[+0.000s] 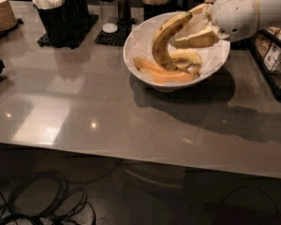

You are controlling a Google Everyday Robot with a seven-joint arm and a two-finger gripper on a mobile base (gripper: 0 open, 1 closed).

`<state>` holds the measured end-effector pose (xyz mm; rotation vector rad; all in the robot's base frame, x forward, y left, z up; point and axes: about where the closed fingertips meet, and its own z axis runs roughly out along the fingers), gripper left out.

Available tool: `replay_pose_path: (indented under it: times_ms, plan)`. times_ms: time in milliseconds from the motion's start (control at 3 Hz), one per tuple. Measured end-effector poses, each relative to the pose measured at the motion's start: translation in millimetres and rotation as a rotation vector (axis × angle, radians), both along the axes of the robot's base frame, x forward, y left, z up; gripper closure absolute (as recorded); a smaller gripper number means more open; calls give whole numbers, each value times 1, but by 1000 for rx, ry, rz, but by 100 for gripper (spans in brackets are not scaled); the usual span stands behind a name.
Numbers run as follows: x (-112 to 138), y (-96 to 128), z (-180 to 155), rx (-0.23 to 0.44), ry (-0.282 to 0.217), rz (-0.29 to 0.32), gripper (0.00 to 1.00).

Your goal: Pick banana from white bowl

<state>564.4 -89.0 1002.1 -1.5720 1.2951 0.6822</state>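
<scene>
The white bowl stands near the far edge of the table; over its right side, the gripper holds the banana.

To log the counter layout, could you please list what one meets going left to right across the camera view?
In order: stacked brown dishes → black caddy → shakers → banana → gripper, above the white bowl → wire rack.

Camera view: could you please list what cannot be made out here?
All in the camera view:
Pincer, over the white bowl beside the banana's top: arm cut off by the right edge.
Flatter bananas: partly hidden behind the banana.
Rack: cropped at the right edge; contents too small to identify.
</scene>
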Motion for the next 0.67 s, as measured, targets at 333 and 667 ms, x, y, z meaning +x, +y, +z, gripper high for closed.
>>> replay_pose_path:
  times_ms: [333, 667]
  plan:
    - [-21, -9, 6, 126, -4, 40, 100]
    - [-22, -8, 9, 131, -6, 42, 100]
